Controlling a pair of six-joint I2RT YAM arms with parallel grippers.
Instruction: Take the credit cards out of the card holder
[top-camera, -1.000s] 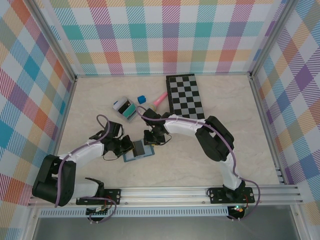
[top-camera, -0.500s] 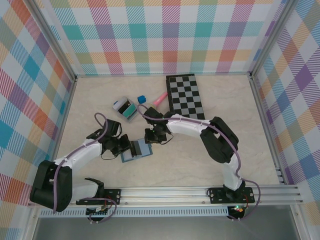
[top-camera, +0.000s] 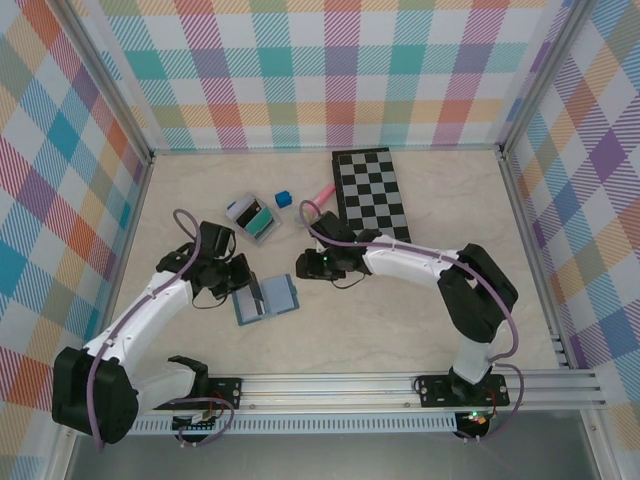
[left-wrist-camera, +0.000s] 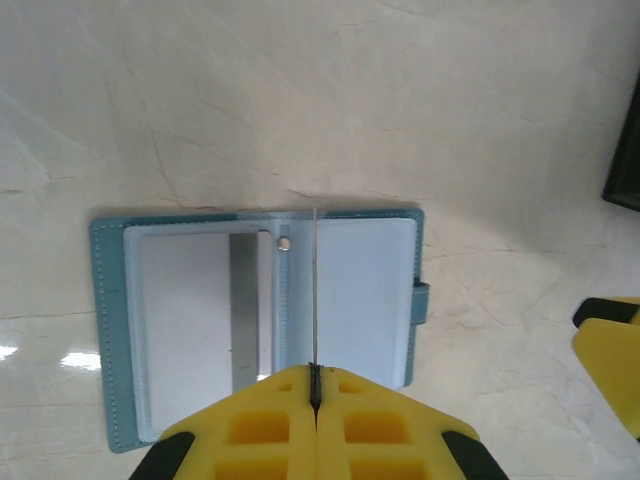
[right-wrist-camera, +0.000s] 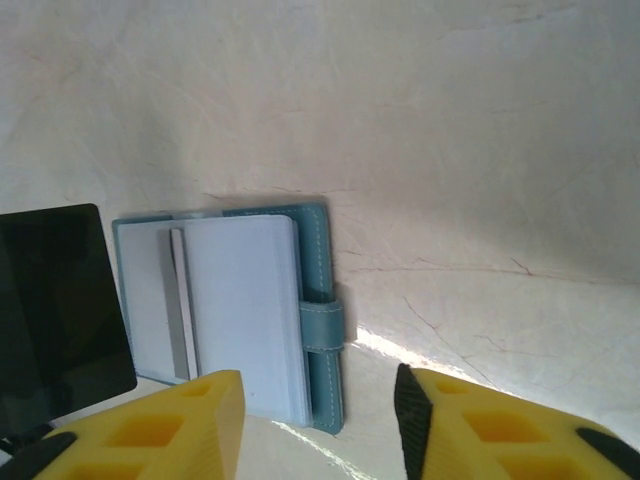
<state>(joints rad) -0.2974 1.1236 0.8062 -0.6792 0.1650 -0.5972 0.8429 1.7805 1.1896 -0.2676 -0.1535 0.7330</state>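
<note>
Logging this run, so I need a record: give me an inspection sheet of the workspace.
Surface: pale marbled table, no spills seen.
Job's things: holder lies open and flat; one card is held edge-on over its middle.
Clutter: chessboard, pink stick, blue cube and small box, all beyond the holder.
Claws: left claw shut on the card; right claw open, empty, near the holder's clasp side.
Cables: purple cable runs along each arm.
Surroundings: plaid walls, metal rail.
</note>
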